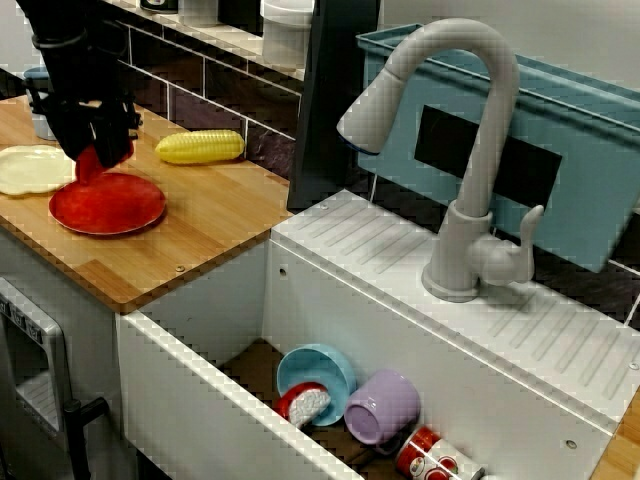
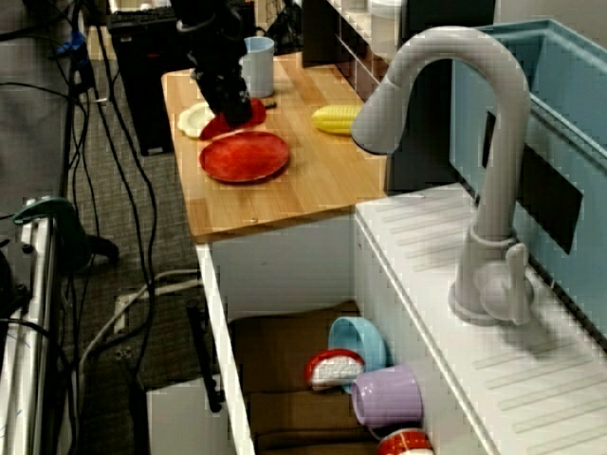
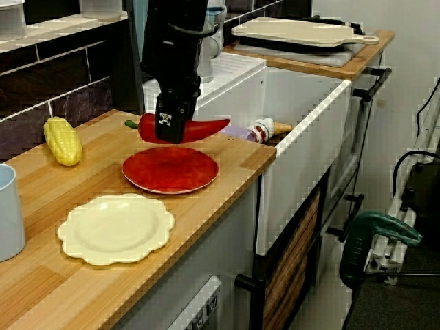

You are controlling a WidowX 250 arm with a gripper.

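Okay, starting with the view over the sink: my end effector [image 1: 95, 135] is at the far left of the desk [image 1: 220, 220], clamped on a red pepper [image 1: 88, 165]. The pepper hangs just over the back edge of the red plate [image 1: 108, 204]. A cream plate [image 1: 30, 168] sits right beside that one, and a corn cob [image 1: 200, 147] lies near the back wall. Down in the sink [image 1: 180, 400], under the faucet [image 1: 470, 150], I can see a blue bowl [image 1: 315, 372] and a purple mug [image 1: 383, 405] on their sides.

In the view down the desk, the end effector [image 2: 228, 95] covers only part of the pepper [image 2: 220, 126], with much of its red showing, above the red plate [image 2: 245, 156].

The view from the far end of the desk is the clearest. The fingers are closed on the pepper's [image 3: 206, 128] stem half. It's held sideways with its tip pointing toward the front edge of the desk, clear of the red plate [image 3: 170, 170] below with a visible gap. The cream plate [image 3: 115, 229] is nearer the camera and the corn cob [image 3: 63, 141] is off by the wall.
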